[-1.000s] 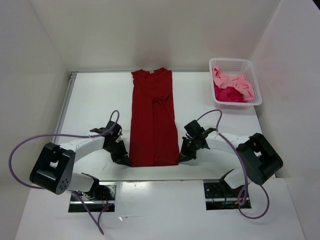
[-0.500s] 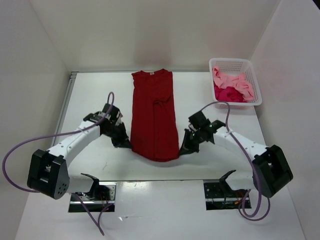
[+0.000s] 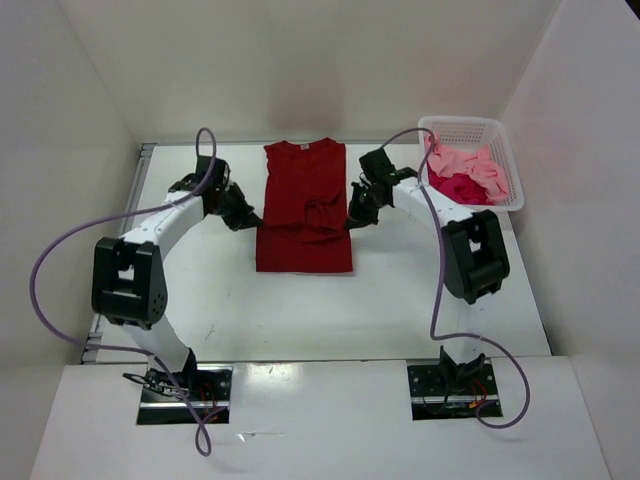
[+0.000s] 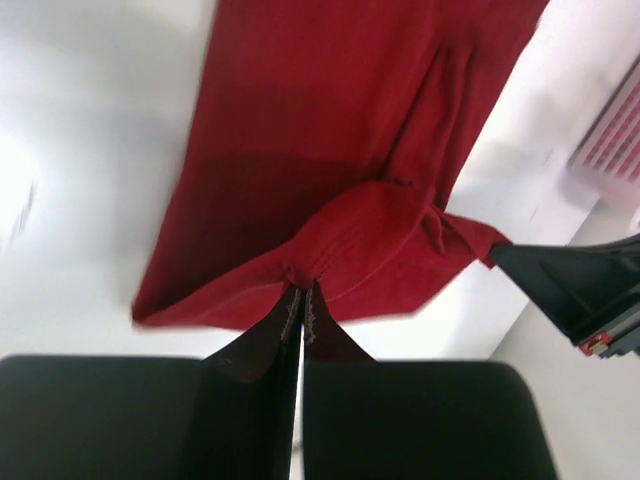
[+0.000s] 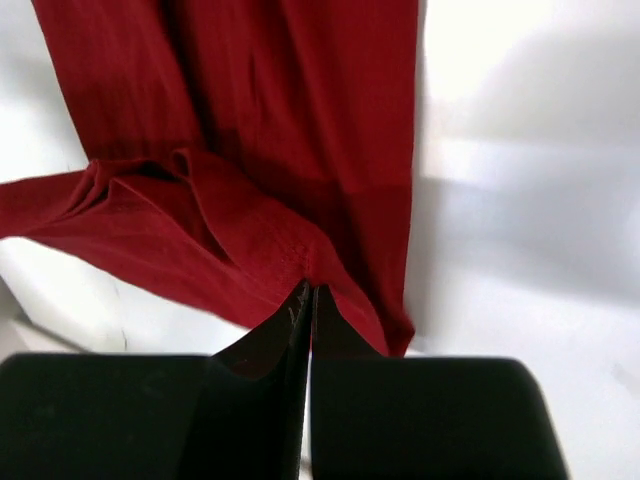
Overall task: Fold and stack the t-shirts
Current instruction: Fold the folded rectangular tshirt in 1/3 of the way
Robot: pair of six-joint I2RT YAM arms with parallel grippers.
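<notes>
- My left gripper [image 4: 300, 292] is pressed shut, its two tips pinching one corner of the hem of the dark red shirt [image 4: 330, 150].
- My right gripper [image 5: 308, 292] is pressed shut as well, pinching the opposite corner of that hem.
- Between the two pinches the hem hangs slack and bunched, raised off the layer of cloth below it.
- Seen from above, both grippers sit about halfway along the shirt, the left one at its left edge and the right one at its right edge.
- The shirt lies in the middle of the white table [image 3: 400, 300] as a narrow strip with its sides folded in.
- Its collar is at the far end near the back wall, and its near part is doubled back, so a straight fold forms the near edge.
- The pink shirt [image 3: 465, 160] and the crimson shirt [image 3: 458, 188] lie crumpled in the white basket [image 3: 507, 160] at the far right corner, just beside my right forearm and apart from the red shirt.
- Bare tabletop shows on the near side of the fold and along both sides of the shirt.
- White walls close in on the left, back and right.
</notes>
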